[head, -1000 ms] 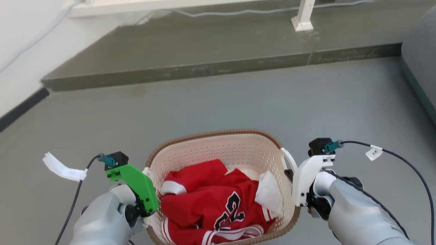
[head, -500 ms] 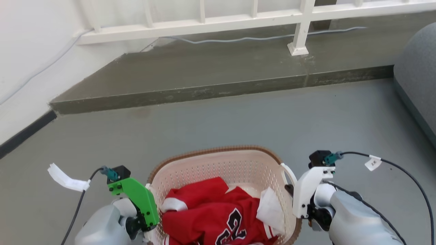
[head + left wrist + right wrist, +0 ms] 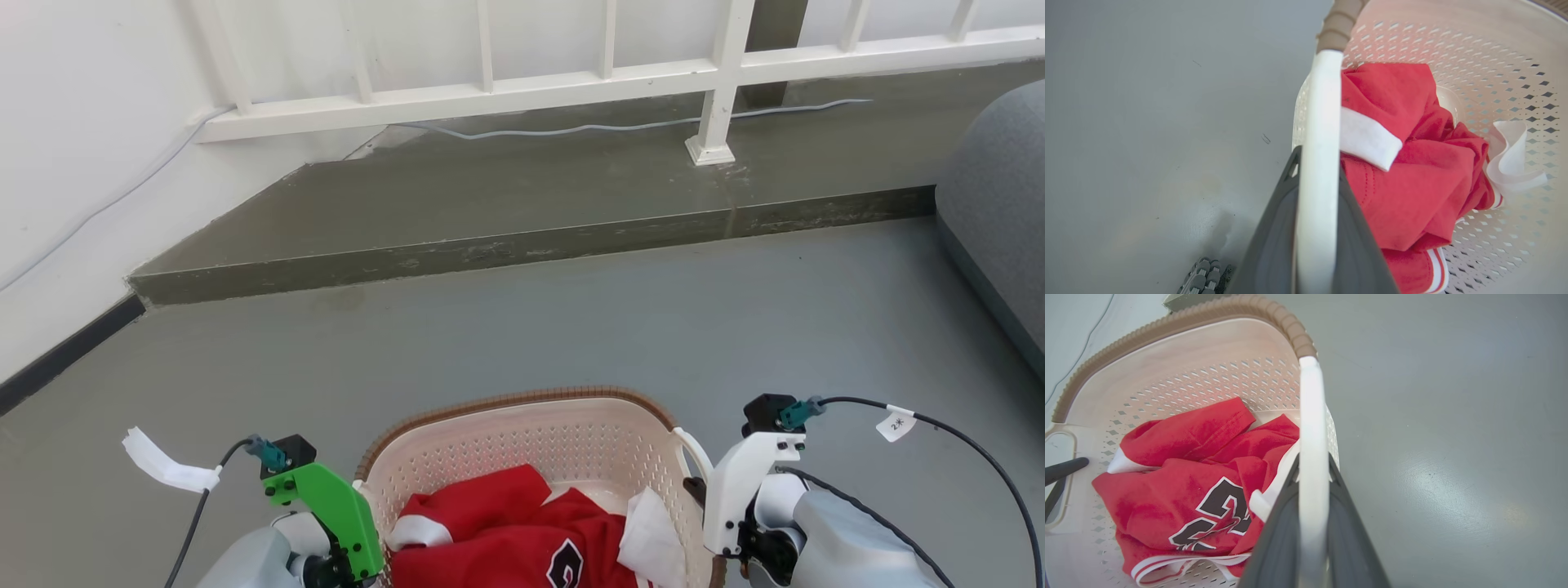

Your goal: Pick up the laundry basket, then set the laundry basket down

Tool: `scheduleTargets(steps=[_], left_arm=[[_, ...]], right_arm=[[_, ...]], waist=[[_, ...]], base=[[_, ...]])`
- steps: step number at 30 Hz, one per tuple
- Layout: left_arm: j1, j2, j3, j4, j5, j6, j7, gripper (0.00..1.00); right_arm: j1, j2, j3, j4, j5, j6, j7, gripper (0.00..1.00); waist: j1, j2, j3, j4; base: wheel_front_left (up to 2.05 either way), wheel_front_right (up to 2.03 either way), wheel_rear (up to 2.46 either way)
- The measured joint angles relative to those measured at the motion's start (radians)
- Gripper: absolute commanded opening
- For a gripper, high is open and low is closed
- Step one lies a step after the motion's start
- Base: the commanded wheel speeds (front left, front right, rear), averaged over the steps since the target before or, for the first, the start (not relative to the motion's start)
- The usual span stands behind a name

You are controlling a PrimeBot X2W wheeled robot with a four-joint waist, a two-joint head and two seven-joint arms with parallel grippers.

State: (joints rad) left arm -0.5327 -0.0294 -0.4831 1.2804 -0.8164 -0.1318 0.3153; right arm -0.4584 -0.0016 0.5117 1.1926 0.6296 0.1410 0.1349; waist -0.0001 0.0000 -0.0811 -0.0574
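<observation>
Grey floor (image 3: 522,327), white railing (image 3: 490,94) behind. Laundry basket (image 3: 531,445) hangs between both arms, long axis hand to hand, looks lifted. Left hand (image 3: 1316,163) clenched on one side handle (image 3: 1318,102), right hand (image 3: 1313,461) on the other; set-down is straight below.

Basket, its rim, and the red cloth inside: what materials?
Basket: moulded plastic, cream, slight sheen, with regular punched holes. Rim: looks like brown plastic moulded as a weave, though real wicker can't be ruled out. Red cloth: soft matte fabric that folds and creases, likely a jersey knit.
</observation>
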Motion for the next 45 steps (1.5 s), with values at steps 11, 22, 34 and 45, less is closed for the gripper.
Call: scheduleTargets(steps=[11,22,34,45], left_arm=[[0.010,0.000,-0.005,0.001,-0.022,0.000,0.001,0.00],[0.016,0.001,-0.011,-0.001,-0.025,0.000,0.000,0.00],[0.021,0.002,-0.020,-0.002,-0.036,0.002,0.001,0.00],[0.021,0.003,-0.031,-0.010,-0.040,0.009,-0.004,0.00]], right_arm=[[0.013,0.000,0.006,0.000,0.025,0.000,0.003,0.00],[0.013,0.000,0.015,0.000,0.036,0.000,0.002,0.00],[0.013,0.000,0.021,0.004,0.046,0.000,0.002,0.00],[0.013,0.000,0.025,0.005,0.049,0.000,-0.002,0.00]], waist=[[0.0000,0.0000,-0.005,0.000],[0.0000,0.0000,-0.006,0.000],[0.0000,0.0000,-0.002,0.003],[0.0001,0.0000,0.005,0.007]], base=[[0.00,0.00,0.00],[0.00,0.00,0.00],[0.00,0.00,0.00],[0.00,0.00,0.00]])
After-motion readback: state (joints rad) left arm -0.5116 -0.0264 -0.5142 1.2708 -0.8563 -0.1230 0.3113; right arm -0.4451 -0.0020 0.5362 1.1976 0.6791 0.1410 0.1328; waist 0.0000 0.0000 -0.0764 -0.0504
